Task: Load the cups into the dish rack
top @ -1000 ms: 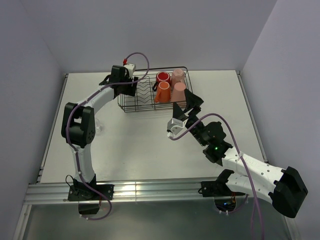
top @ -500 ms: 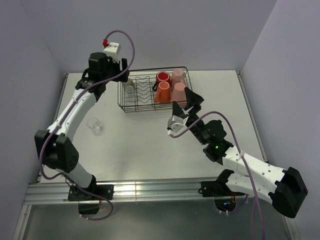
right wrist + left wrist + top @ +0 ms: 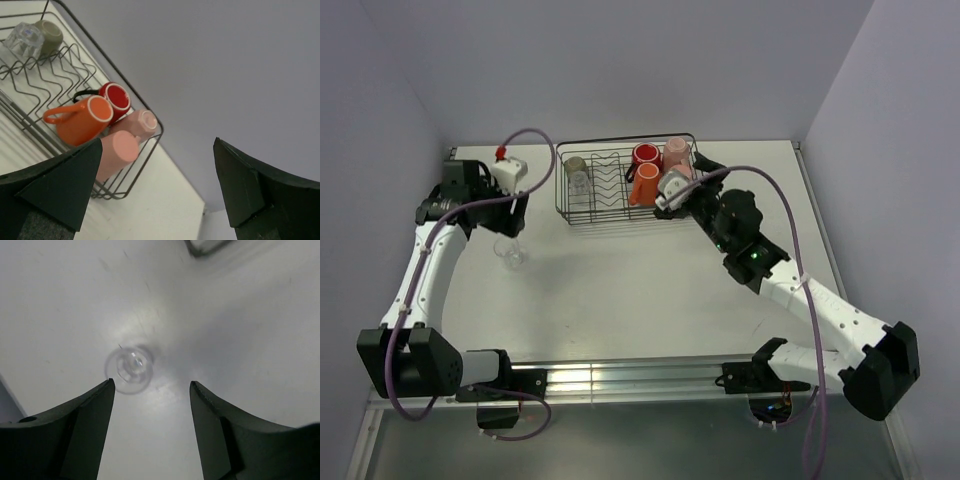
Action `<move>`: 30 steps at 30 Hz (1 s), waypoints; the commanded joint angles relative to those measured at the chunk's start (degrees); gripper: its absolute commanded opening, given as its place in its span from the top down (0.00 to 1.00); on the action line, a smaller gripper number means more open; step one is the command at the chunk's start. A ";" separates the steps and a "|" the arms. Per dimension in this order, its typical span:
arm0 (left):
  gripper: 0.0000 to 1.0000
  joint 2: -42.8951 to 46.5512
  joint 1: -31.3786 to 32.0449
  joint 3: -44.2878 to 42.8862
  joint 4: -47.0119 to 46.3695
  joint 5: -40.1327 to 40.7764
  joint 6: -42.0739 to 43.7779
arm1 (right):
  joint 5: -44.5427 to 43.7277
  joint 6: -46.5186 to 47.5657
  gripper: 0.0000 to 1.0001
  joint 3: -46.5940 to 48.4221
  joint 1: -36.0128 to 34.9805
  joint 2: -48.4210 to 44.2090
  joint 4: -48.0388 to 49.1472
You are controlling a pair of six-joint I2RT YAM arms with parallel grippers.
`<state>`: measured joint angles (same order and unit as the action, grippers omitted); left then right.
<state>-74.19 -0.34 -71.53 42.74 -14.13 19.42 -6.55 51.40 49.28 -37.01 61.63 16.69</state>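
Glassware comes first in the overhead view: one clear drinking glass (image 3: 510,253) stands upright on the white counter (image 3: 620,290), well apart from the rectangular black wire dish rack (image 3: 610,222). The left pincer (image 3: 510,212) hovers above the glass. It looks like the last cup outside the rack.

From the left wrist, the glass shows as a ring seen from straight above. It lies between the two black fingers (image 3: 85,425), nearer the one on the picture's left. The jaws are spread wide and hold nothing. Before descending, I would shift sideways until the ring sits midway. Then lower the fingers past the rim, close softly on the slick wall, and lift straight up.

From the right wrist, the right pincer (image 3: 158,142) is likewise wide apart and empty, looking over the rack. A second clear glass (image 3: 22,37) and a small grey-olive mug (image 3: 47,32) sit at one end. At the other end crowd an orange mug with a white-ringed base, a red mug (image 3: 115,97), a pale pink mug (image 3: 137,122) and a salmon handleless tumbler (image 3: 116,152). The end by the other glass seems the roomier landing spot.
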 commanded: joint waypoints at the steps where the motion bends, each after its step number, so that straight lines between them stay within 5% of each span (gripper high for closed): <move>1: 0.32 2.30 -1.07 4.72 7.35 -3.00 10.02 | 2.67 -11.74 0.00 9.49 2.03 3.75 -15.76; 8: 0.37 -0.86 -1.24 10.00 6.40 -2.48 13.80 | 8.91 -22.47 0.00 24.72 3.88 14.21 -33.20; 24: 0.48 -12.46 -1.24 9.30 -2.84 1.21 16.97 | 10.94 -26.00 0.00 26.49 4.06 16.16 -34.53; 30: 0.64 -13.87 -1.24 12.19 -5.21 2.26 18.72 | 11.12 -28.53 0.00 26.31 3.97 16.24 -33.21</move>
<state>-88.12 -1.32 -60.86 40.42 -12.49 35.92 4.03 25.50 73.19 -33.34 78.04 -18.24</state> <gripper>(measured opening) 0.380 0.998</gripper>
